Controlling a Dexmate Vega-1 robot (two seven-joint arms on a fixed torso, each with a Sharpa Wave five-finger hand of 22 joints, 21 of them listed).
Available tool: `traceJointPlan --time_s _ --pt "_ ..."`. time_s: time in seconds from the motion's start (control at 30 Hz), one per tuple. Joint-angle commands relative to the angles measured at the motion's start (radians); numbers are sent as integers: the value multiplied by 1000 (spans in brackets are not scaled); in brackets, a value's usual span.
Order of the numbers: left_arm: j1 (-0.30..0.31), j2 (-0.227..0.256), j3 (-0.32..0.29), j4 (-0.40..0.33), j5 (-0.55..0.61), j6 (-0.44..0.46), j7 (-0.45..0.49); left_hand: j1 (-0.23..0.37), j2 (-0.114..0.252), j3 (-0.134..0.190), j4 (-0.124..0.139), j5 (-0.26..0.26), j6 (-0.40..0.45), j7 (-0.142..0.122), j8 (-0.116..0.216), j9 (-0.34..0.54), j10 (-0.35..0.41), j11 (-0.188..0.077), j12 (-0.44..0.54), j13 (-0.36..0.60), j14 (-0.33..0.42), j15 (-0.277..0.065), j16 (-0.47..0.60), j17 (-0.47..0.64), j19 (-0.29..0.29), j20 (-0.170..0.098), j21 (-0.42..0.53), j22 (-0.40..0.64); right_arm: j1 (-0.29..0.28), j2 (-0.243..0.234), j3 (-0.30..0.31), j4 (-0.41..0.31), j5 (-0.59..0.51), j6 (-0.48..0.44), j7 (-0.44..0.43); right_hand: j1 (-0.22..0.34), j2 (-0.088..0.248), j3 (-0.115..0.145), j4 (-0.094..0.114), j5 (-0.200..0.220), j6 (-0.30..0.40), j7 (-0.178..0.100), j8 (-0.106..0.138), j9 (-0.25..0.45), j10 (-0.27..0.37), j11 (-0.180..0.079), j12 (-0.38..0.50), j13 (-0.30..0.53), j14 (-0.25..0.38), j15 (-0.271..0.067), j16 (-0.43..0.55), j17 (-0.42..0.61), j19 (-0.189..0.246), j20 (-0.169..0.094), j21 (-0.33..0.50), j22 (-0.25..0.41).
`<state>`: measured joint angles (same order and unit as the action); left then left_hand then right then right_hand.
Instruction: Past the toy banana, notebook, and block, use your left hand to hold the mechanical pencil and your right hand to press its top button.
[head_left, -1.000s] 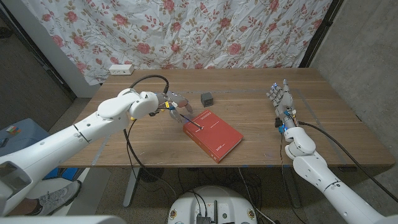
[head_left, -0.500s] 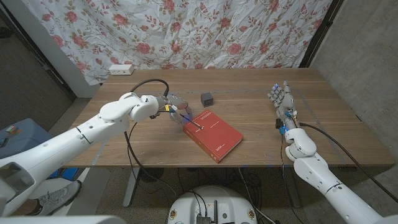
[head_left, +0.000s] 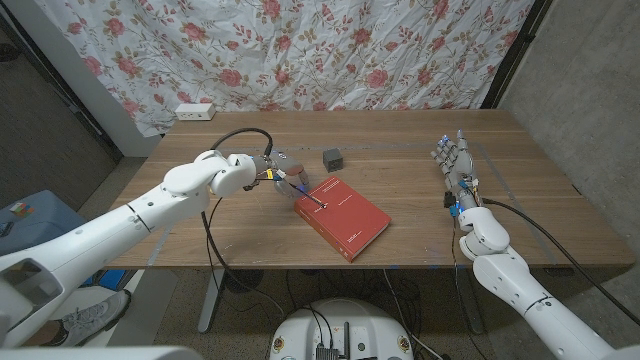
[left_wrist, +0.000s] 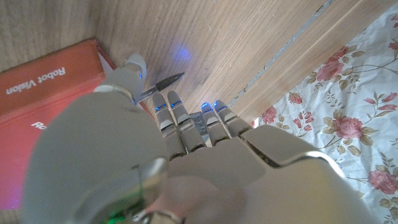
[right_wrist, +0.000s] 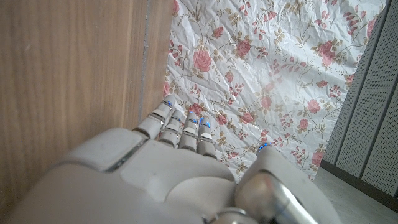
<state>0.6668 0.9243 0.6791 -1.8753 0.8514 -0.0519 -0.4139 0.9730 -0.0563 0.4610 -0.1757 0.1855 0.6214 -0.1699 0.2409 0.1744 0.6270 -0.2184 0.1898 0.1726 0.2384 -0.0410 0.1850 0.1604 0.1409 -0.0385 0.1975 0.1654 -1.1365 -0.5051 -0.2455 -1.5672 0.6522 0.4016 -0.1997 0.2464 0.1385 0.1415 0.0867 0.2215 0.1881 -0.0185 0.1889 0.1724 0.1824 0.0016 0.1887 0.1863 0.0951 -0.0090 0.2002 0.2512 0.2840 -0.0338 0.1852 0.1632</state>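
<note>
I am driving two arms over a wooden table (head_left: 400, 190). Near its middle lies a red notebook (head_left: 343, 216), my landmark. Just beyond the notebook's far corner sits a small dark block (head_left: 333, 157). My left robot hand (head_left: 279, 172) is at the notebook's left corner, fingers curled down around the pencil (head_left: 305, 195), a thin dark rod. From the head view I judge the pencil is pinched, though the fingers hide the contact itself. The left wrist view shows the pencil's pointed end (left_wrist: 166, 81) poking out past the fingers (left_wrist: 175, 113), low over bare wood beside the notebook's edge (left_wrist: 56, 81). In the head view the pencil's long axis runs diagonally from the hand toward the notebook, its far end over the red cover; I cannot tell which end carries the button. My right robot hand (head_left: 455, 162) stands well to the right of the notebook, fingers straight and apart, holding nothing. To do this step well, I would firm up the left grip and lift the pencil with the button end exposed toward the right hand before that arm comes across. I cannot find the banana.
</note>
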Motion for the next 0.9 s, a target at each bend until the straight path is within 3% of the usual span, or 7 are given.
traceJointPlan --time_s 0.03,0.27,0.9 --pt "12 1 -4 8 3 -6 57 23 -3 -14 1 2 50 -4 13 6 51 -1 9 1 30 -155 4 4 34 -52 4 2 5 11 -5 11 -9 6 -12 1 3 8 1 3 13 -1 6 1 9 2 6 -1 8 3 6 1 5 2 3 1" --pt "18 5 -7 7 8 -9 77 41 1 -29 4 3 115 -2 18 7 114 -2 11 1 71 -162 3 6 84 -65 8 2 7 12 -5 13 -10 6 -12 2 4 11 -1 2 17 -1 6 1 13 3 7 -1 10 1 7 -1 8 2 4 1" --pt "35 18 -23 0 9 0 111 75 22 -52 6 6 256 9 26 7 257 -3 18 3 136 -171 1 7 147 -76 5 3 10 11 -8 11 -19 4 -17 3 5 19 -5 1 25 -4 5 2 16 2 6 -1 11 1 7 -5 12 2 3 1"
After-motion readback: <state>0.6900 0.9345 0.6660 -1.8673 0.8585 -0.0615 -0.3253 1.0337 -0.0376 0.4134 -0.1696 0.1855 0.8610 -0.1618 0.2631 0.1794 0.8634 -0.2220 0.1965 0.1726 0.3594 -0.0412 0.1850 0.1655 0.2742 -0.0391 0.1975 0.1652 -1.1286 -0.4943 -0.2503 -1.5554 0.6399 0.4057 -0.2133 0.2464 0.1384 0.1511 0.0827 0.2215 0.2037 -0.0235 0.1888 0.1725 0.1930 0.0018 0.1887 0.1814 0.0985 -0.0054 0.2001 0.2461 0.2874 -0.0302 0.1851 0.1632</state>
